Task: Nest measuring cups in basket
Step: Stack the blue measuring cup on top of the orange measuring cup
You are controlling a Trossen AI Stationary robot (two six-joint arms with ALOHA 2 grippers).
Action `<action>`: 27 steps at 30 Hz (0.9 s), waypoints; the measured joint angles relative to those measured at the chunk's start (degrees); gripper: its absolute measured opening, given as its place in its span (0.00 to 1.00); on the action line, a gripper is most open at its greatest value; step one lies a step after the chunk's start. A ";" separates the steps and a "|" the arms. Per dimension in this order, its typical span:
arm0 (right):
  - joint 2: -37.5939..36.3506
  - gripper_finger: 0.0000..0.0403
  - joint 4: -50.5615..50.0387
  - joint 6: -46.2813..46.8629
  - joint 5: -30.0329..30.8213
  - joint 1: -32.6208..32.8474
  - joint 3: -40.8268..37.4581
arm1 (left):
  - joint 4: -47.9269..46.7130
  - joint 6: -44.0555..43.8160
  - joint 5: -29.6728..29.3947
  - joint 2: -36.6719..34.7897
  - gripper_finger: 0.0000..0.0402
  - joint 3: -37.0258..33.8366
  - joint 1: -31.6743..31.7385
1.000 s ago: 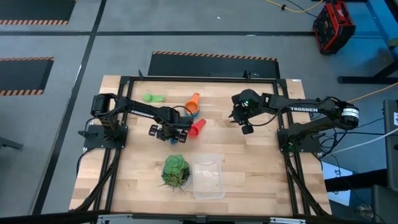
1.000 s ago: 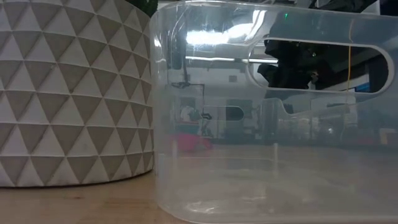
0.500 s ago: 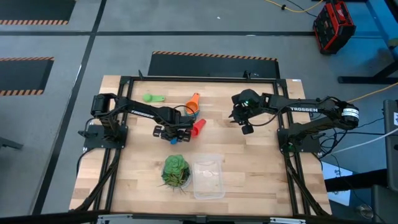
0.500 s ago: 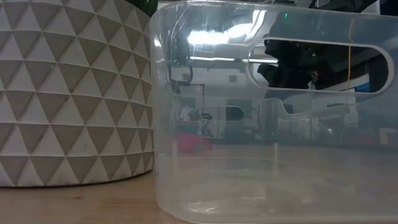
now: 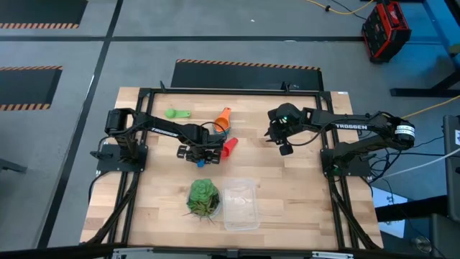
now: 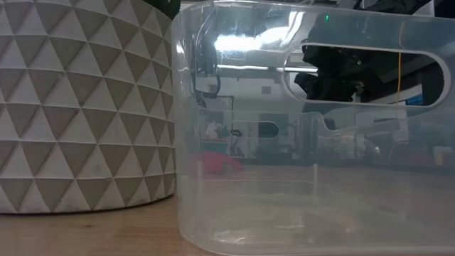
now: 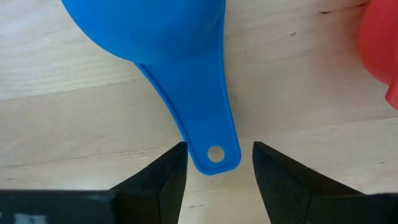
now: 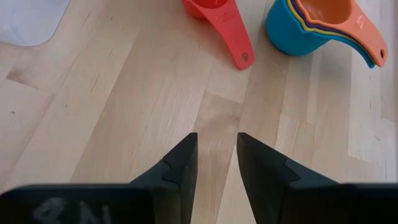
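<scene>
Left gripper (image 7: 214, 163) sits with its jaws spread either side of the blue measuring cup's (image 7: 186, 74) handle tip near the bench's middle, not squeezing yet. Light, stiff, slick plastic (probably skids), so pinching the flat handle looks best. Right gripper (image 8: 216, 158) hovers empty, fingers slightly apart.

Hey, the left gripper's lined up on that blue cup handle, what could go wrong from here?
The left gripper stands open around only the tip of the blue cup's handle; closing there could let it slip or pivot. The red cup lies right beside it and could get knocked. The leafy ball sits beside the basket, crowding the drop.
</scene>
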 joint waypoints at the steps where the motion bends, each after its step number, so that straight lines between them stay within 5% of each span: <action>1: 0.00 0.29 0.00 0.01 0.00 0.00 0.00 | -0.01 0.01 -0.02 0.00 0.43 0.00 0.00; 27: 0.00 0.29 0.00 0.01 0.00 0.00 0.00 | -0.74 -1.84 -4.63 0.03 0.58 0.00 -1.40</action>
